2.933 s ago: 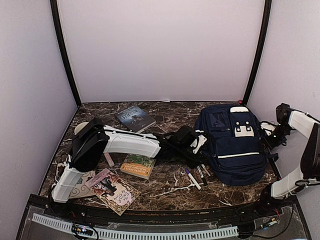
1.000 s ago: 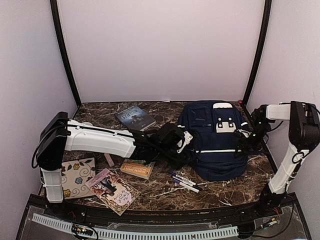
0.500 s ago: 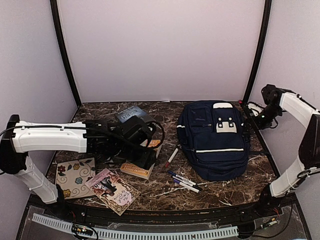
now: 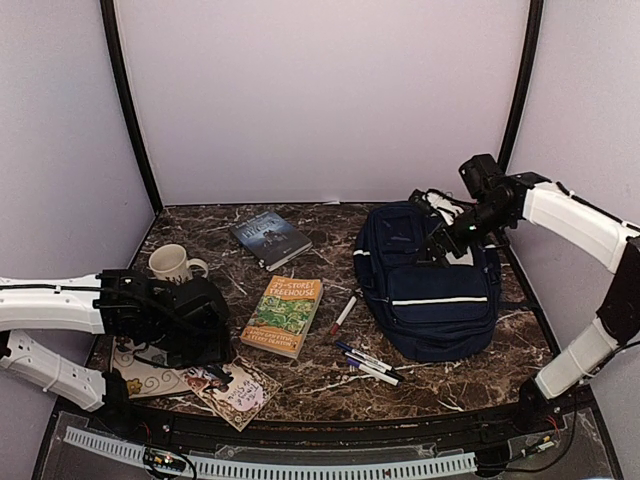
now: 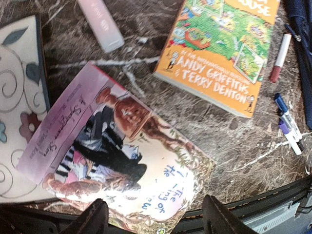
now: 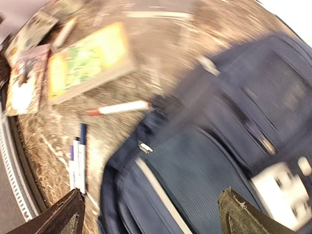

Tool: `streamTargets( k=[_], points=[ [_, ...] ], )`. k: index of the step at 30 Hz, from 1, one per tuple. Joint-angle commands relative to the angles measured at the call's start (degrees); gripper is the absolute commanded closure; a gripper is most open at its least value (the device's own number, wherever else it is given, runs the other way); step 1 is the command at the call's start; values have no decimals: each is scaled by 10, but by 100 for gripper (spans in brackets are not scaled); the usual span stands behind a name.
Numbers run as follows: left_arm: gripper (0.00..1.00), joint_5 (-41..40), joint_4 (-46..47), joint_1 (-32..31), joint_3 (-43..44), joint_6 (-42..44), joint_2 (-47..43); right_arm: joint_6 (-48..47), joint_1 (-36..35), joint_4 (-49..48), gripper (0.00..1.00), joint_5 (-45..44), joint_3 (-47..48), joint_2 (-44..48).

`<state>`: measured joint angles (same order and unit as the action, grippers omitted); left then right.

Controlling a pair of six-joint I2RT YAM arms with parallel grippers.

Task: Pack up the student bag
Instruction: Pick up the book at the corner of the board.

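Left wrist view: left gripper (image 5: 157,217) partly open, empty, over the books (image 5: 122,146); right gripper (image 6: 151,212) wide open, empty, above the student bag (image 6: 195,170). Four books, four pens (image 4: 372,365), one mug (image 4: 170,264).

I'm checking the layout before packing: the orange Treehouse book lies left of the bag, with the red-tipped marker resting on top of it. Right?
Not quite. The orange Treehouse book does lie left of the bag, but the red-tipped marker is not on top of it: it lies beside the book, between it and the bag, as the top external view shows.
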<state>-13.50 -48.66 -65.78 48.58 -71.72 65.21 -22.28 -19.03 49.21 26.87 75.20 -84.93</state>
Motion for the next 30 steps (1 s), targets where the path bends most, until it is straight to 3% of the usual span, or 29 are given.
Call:
streamTargets(
  k=[1,7,15,18,30],
  points=[
    [33,45,-38,-1,-19,-104,4,-4,-76,-71,5,40,0,-31],
    [32,67,-106,-14,2,-169,-2,46,-136,-234,7,116,-100,-14],
    [30,105,-106,-26,-45,-250,-29,48,-231,-240,11,140,-75,-103],
    [30,88,-113,-47,-39,-290,-38,20,-256,-242,15,105,-84,-101],
    [32,17,-52,-74,-124,-403,-80,2,-263,-252,15,61,-116,-90]
  ],
)
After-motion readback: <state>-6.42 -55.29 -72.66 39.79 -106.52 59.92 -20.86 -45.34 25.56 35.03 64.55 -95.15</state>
